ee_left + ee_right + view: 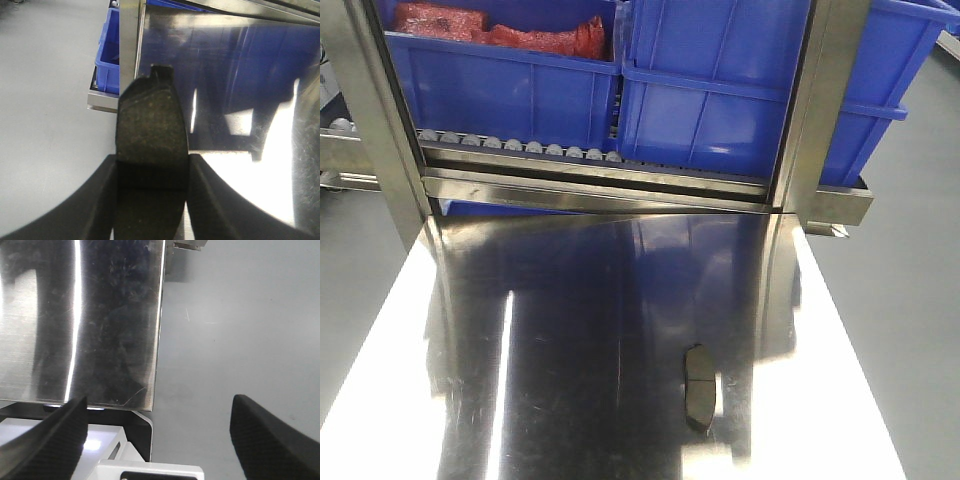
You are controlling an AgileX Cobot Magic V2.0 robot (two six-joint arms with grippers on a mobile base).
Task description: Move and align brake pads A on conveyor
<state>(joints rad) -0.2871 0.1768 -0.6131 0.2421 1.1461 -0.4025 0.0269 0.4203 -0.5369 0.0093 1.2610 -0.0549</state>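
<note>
One dark grey brake pad (698,388) lies flat on the shiny steel tabletop (570,350), towards its front right. In the left wrist view, my left gripper (152,167) is shut on another brake pad (150,125), which stands up between the black fingers (100,200) with its notched end pointing away, at the table's left edge. My right gripper (160,407) is open and holds nothing, hovering over the table's right edge and the grey floor. Neither gripper shows in the front view. The conveyor is out of view.
Blue bins (500,85) stand on a rack behind the table, one holding red bags (530,35). A row of small grey rollers (520,147) runs under them. Steel posts (380,110) flank the rack. Grey floor (240,330) lies on both sides.
</note>
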